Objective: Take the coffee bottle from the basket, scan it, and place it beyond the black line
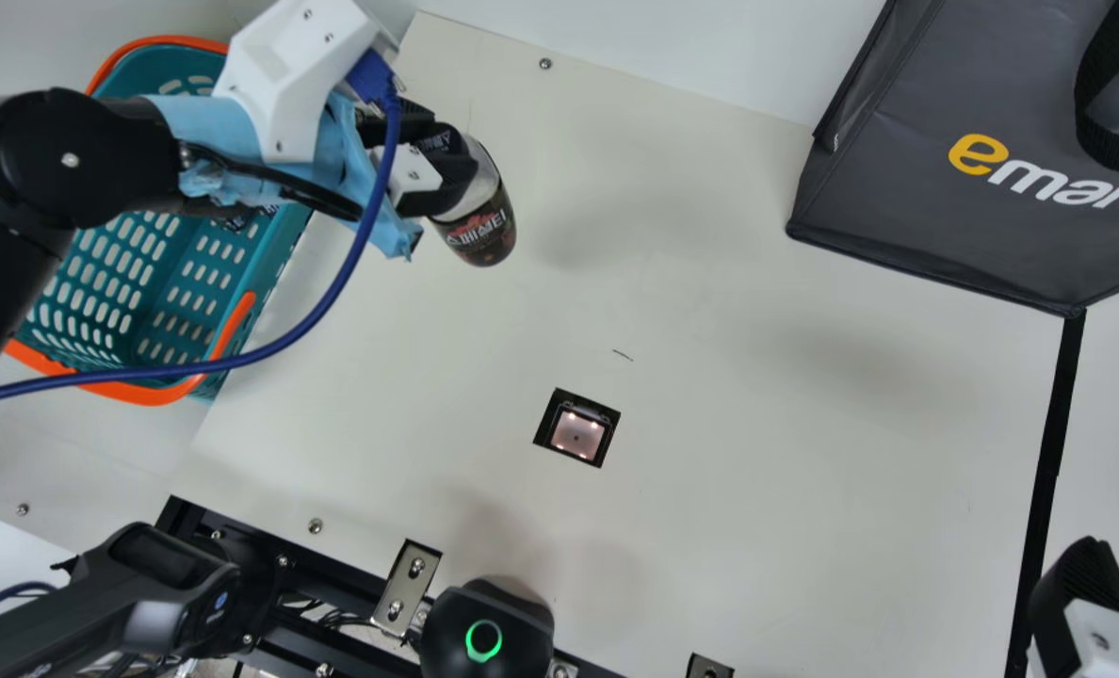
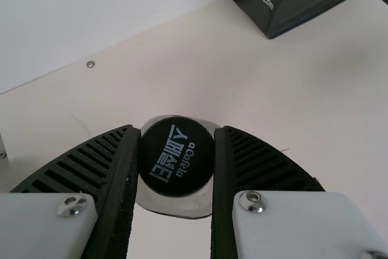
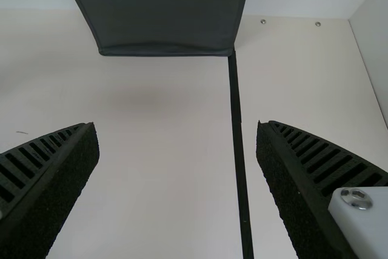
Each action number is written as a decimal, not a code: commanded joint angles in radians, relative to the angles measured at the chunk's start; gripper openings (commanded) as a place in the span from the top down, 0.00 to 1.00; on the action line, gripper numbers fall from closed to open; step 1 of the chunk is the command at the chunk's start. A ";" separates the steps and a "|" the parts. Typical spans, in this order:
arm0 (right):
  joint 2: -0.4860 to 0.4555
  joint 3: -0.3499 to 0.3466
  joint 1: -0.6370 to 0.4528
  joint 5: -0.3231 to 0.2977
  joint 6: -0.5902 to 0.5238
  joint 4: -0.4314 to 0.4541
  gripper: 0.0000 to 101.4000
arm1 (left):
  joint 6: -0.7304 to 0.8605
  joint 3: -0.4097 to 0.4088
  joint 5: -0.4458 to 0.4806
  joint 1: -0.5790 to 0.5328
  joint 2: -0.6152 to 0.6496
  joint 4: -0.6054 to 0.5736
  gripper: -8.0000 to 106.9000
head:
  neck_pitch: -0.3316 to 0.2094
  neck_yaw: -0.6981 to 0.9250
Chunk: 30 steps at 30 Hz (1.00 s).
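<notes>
The coffee bottle (image 1: 480, 202) is hanging outside the basket (image 1: 272, 250); the left gripper (image 2: 177, 130) is gripping its cap (image 2: 176, 157), probably for leaving the label (image 1: 484, 234) free to the scanner (image 1: 577, 436); the right gripper (image 3: 176, 124) is standing wide and empty near the black line (image 3: 238, 137)

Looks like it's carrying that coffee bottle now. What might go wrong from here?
The left fingers grip the coffee bottle only around its black cap, so it might swing or slip while being carried.

The bottle is tilted, so it could touch down on its edge and tip over if it isn't straightened first.

The scanner window is small, so the label could miss it and the scan might fail.
</notes>
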<state>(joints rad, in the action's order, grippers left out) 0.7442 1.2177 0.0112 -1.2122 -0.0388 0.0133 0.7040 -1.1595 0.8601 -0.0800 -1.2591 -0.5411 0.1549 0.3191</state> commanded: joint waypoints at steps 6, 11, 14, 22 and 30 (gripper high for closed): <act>0.000 0.000 0.000 0.000 0.000 0.000 0.10 | 0.054 0.023 -0.003 -0.030 -0.009 -0.033 0.84 | -0.017 0.002; 0.000 0.000 0.000 0.000 0.000 0.000 0.10 | 0.095 0.039 -0.008 -0.055 -0.012 -0.052 0.84 | -0.017 0.002; 0.000 0.000 0.000 0.000 0.000 0.000 0.10 | 0.118 0.051 -0.013 -0.070 -0.012 -0.061 0.84 | -0.017 0.002; 0.000 0.000 0.000 0.000 0.000 0.000 0.10 | 0.188 0.082 -0.011 -0.106 -0.013 -0.104 0.84 | -0.017 0.002; 0.000 0.000 0.000 0.001 0.000 0.000 0.10 | 0.308 0.095 0.027 -0.117 -0.033 -0.180 0.84 | -0.017 0.002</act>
<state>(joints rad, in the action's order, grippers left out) 0.7442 1.2177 0.0112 -1.2113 -0.0388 0.0133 0.9859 -1.0661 0.8801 -0.1966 -1.2901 -0.7091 0.1549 0.3191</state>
